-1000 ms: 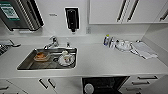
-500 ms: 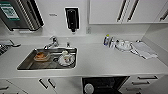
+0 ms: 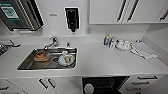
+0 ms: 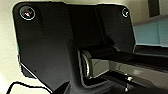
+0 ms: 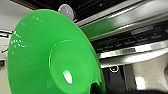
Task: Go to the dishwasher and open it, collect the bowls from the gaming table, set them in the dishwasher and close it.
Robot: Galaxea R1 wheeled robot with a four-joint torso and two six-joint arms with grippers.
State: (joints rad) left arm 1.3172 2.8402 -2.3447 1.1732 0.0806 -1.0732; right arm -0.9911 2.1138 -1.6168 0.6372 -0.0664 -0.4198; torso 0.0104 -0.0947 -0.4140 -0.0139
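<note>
While green bowl [image 5: 50,55] fronts right tool | dishwasher [image 3: 105,84] open | grip state unclear

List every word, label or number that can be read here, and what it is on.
None can be read.
Green label on the steel appliance: too blurred.
Small wall label: too blurred.
Markings on the dishwasher control strip: too blurred.

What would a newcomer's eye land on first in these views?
The large bright green plastic bowl looms in the right wrist view, close to the open dishwasher with the steel-grey front. In the head view the steel sink set in the white counter draws the eye, holding a white plate and something orange-brown; below the counter edge gapes the dishwasher's dark inside.
</note>
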